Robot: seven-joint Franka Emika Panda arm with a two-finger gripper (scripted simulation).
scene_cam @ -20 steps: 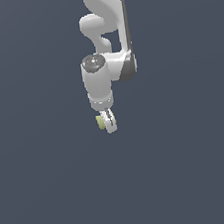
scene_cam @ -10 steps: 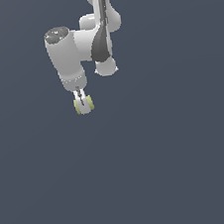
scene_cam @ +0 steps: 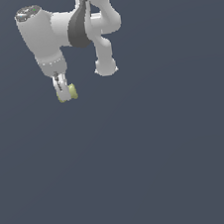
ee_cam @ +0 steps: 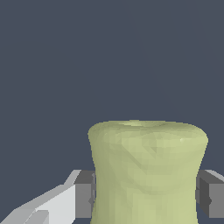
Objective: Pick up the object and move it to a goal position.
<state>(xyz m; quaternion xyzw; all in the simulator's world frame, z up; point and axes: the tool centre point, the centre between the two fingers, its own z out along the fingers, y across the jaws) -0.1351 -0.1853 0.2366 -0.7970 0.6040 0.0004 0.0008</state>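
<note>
The white robot gripper (scene_cam: 65,93) has its jaws squeezed on the small yellow-green spool (ee_cam: 148,173), held up in the air. The picking up looks done. No goal spot shows yet.

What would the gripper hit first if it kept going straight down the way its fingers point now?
Nothing that shows: the gripper, shut on the yellow-green spool, points down over plain dark ground. How far that ground lies below is unclear.

Pale yellow-green spool (ee_cam: 148,175); white pincer (scene_cam: 65,94), seemingly grey pads (ee_cam: 84,194).
</note>
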